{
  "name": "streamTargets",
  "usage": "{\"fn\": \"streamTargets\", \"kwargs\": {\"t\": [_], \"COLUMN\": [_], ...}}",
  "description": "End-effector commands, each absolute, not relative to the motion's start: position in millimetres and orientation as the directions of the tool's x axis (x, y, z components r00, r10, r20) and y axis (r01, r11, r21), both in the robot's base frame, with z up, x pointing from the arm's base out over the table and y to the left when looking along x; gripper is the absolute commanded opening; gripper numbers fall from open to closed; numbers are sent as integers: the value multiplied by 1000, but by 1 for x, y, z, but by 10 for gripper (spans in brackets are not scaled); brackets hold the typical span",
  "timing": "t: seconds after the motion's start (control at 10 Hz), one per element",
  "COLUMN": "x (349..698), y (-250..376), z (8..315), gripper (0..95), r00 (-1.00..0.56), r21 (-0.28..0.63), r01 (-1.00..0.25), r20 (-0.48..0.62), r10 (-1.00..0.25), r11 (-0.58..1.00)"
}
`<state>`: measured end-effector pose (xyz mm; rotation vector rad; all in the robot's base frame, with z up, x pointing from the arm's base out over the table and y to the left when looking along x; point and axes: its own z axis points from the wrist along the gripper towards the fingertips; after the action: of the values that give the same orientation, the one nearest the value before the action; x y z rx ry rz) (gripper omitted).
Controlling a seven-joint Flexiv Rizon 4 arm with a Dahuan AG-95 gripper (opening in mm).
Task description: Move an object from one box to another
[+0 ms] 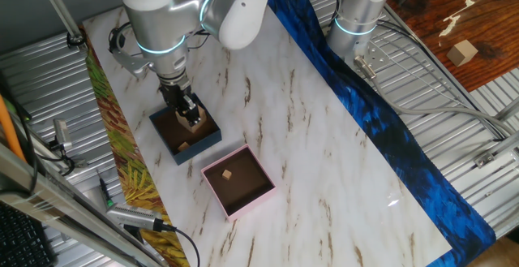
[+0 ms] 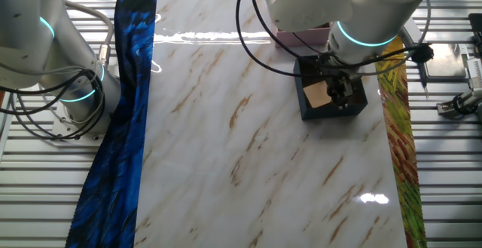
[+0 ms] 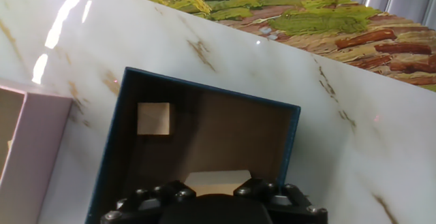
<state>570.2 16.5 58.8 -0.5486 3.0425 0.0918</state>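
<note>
The dark navy-blue box [image 1: 212,136] sits on the marble table, and the pale pink box [image 1: 258,195] lies just in front of it. My gripper [image 1: 190,113] reaches down into the navy box. Its jaws are shut on a pale wooden block [image 3: 216,181], held low inside the box. A second small wooden cube [image 3: 155,119] lies in the navy box's front left corner. Another small cube [image 1: 228,174] rests inside the pink box. In the other fixed view my gripper [image 2: 340,91] stands over the navy box [image 2: 307,111], and the arm mostly hides the pink box [image 2: 301,35].
A yellow-green patterned cloth [image 1: 122,149] runs along the table edge beside the boxes. A blue cloth strip [image 1: 381,113] lines the opposite edge. A second arm's base [image 1: 357,15] stands beyond it. Tools [image 1: 130,217] lie near the table corner.
</note>
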Motion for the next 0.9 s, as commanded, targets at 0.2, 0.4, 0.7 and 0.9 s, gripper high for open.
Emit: {"fn": "streamTargets", "kwargs": {"t": [0.2, 0.4, 0.7, 0.9], "x": [569, 571, 575, 577], "y": [16, 17, 17, 17], "z": [59, 61, 73, 86], "gripper": [0, 0, 0, 0], "r00": [-935, -936, -937, -937], "r21": [52, 57, 64, 66], "r01": [-352, -351, -350, -349], "r20": [-60, -60, -46, -41], "r10": [-349, -348, -347, -346], "r11": [935, 935, 935, 935]}}
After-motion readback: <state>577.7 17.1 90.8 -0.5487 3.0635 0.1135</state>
